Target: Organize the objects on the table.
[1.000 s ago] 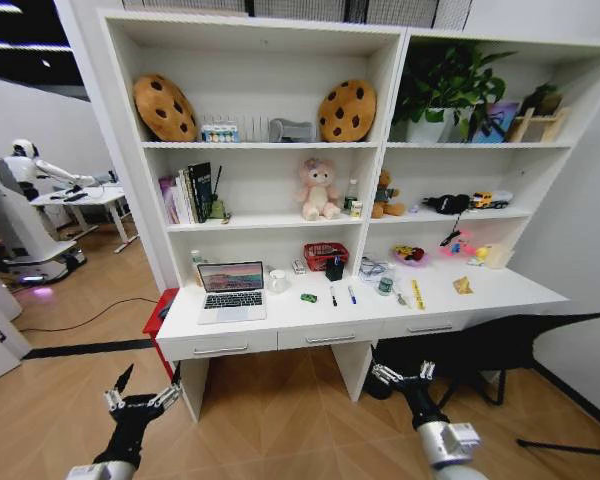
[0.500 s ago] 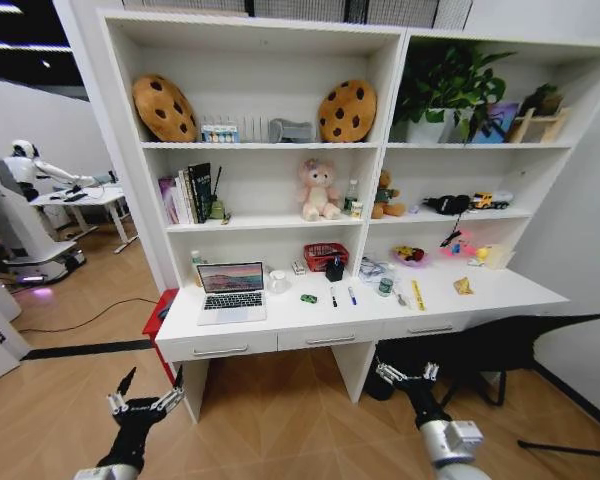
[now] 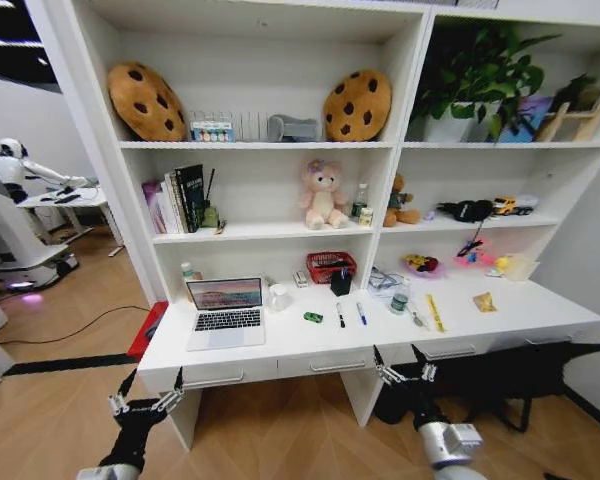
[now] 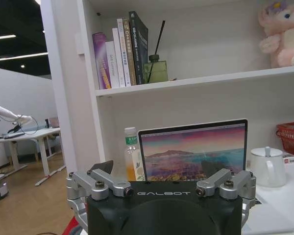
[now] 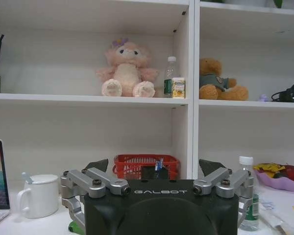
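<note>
both claws spread, left claw (image 3: 145, 403), right claw (image 3: 404, 373), before table (image 3: 310, 343)

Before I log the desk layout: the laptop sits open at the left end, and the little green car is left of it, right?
Not quite. The laptop does sit open at the left end of the desk, but the green car lies to its right, towards the two pens, as the head view shows.

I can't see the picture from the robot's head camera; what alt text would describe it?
A white desk under tall shelving holds an open laptop, a tiny green toy car, pens and a small bottle. The left gripper and right gripper hang open below its front edge.
</note>
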Motion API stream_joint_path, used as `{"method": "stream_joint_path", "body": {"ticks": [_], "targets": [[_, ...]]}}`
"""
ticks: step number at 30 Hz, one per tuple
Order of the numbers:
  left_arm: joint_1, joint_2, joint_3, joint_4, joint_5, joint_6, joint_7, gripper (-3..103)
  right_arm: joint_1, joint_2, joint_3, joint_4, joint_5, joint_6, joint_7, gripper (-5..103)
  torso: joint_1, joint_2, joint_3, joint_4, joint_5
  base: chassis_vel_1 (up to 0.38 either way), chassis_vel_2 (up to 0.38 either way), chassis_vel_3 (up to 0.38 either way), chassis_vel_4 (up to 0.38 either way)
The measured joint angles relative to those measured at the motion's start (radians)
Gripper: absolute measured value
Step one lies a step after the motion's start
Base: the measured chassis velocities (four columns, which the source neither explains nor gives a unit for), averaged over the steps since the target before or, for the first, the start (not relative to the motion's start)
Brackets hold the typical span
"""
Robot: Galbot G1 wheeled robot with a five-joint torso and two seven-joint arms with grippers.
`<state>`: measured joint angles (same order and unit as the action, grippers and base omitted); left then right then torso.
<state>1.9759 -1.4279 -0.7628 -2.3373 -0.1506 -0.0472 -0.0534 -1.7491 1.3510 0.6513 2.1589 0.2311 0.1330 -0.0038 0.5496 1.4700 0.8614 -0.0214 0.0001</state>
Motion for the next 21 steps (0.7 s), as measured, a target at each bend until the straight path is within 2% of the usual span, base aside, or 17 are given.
{"method": "stream_joint_path", "body": {"ticks": [8, 11, 12, 14, 19, 20, 21], "targets": [[-0.003, 0.003, 0.003, 0.006, 0.0, 0.0, 0.0, 98, 0.001, 0.003, -0.003, -0.008, -0.011, 0.028, 0.012, 100, 0.001, 0.0, 0.0, 0.0004, 0.0003, -0.346, 0.338, 0.352, -0.357], [-0.002, 0.008, 0.001, 0.007, -0.004, -0.001, 0.012, 98, 0.002, 0.002, -0.001, -0.009, -0.029, 0.043, 0.019, 100, 0.001, 0.0, 0.0, 0.0, -0.0008, -0.332, 0.327, 0.315, -0.305], [-0.001, 0.012, -0.006, 0.007, -0.01, -0.013, 0.03, 100, 0.0, 0.002, -0.001, -0.009, -0.035, 0.049, 0.016, 100, 0.001, 0.0, 0.0, 0.0, 0.0001, -0.188, 0.244, 0.231, -0.266], [0.0, 0.021, -0.022, 0.006, -0.015, -0.047, 0.068, 90, -0.009, 0.002, -0.001, 0.002, -0.038, 0.058, 0.004, 100, 0.001, 0.0, 0.0, 0.0004, -0.0004, -0.158, 0.22, 0.066, -0.085], [0.002, 0.033, -0.036, -0.006, -0.043, -0.067, 0.087, 80, -0.02, 0.006, -0.003, 0.016, -0.05, 0.068, -0.015, 100, 0.001, 0.0, 0.0, 0.0001, -0.0004, -0.06, 0.097, 0.039, -0.019], [0.005, 0.037, -0.038, -0.017, -0.054, -0.068, 0.089, 68, -0.022, 0.009, -0.003, 0.018, -0.055, 0.071, -0.018, 100, 0.0, 0.0, 0.0, 0.0, 0.0001, -0.017, -0.059, -0.032, 0.034], [0.005, 0.037, -0.038, -0.017, -0.054, -0.068, 0.089, 68, -0.022, 0.009, -0.003, 0.018, -0.055, 0.071, -0.018, 100, 0.0, 0.0, 0.0, 0.0, 0.0001, -0.017, -0.059, -0.032, 0.034]]}}
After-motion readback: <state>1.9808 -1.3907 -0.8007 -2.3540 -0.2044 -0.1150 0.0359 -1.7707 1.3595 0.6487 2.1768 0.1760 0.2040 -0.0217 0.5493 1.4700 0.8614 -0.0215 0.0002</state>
